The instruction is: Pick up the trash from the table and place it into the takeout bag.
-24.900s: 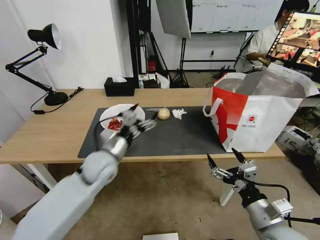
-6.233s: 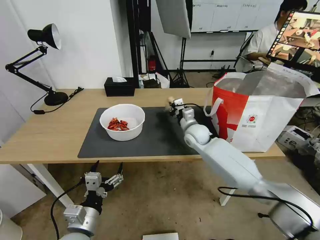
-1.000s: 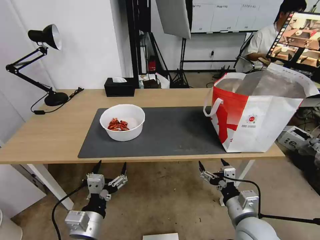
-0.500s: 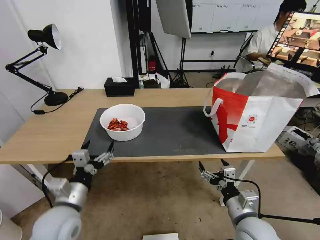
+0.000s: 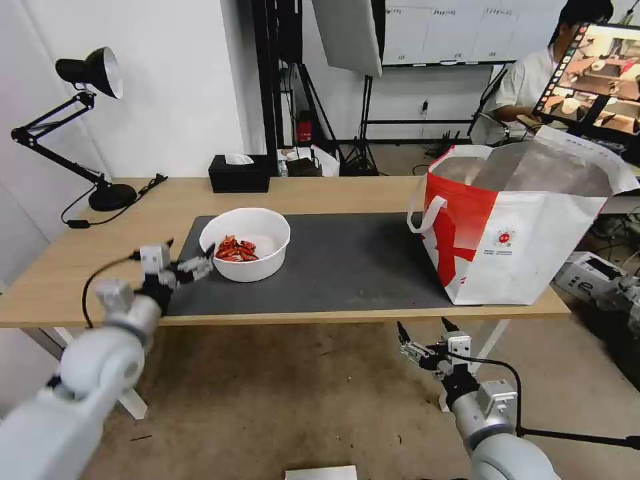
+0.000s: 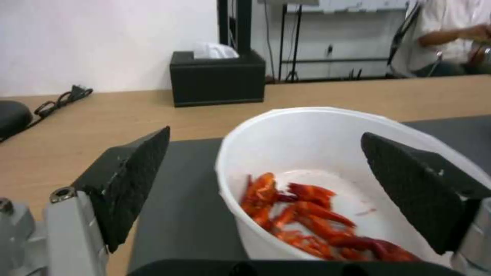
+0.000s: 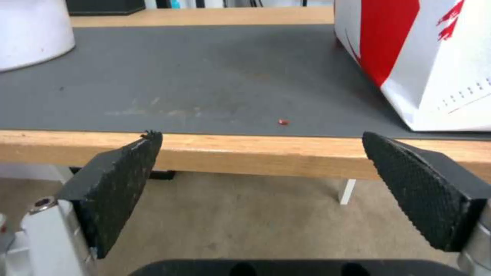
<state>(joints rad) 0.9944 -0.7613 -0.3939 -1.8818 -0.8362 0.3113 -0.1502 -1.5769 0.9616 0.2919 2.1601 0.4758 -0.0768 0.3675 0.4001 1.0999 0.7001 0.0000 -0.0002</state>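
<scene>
Table (image 5: 320, 193): light wood, carrying a dark grey mat (image 5: 347, 267). Takeout bag (image 5: 527, 220): upright on the mat's right end, mouth open, foil lining visible. White bowl (image 5: 245, 244): on the mat's left part, well apart from the bag, red scraps (image 5: 235, 249) inside. Left gripper (image 5: 189, 257): over the mat's left edge, just beside the bowl, fingers spread wide, holding nothing. Right gripper (image 5: 422, 331): below the table's front edge, near the bag, fingers likewise apart and empty.
</scene>
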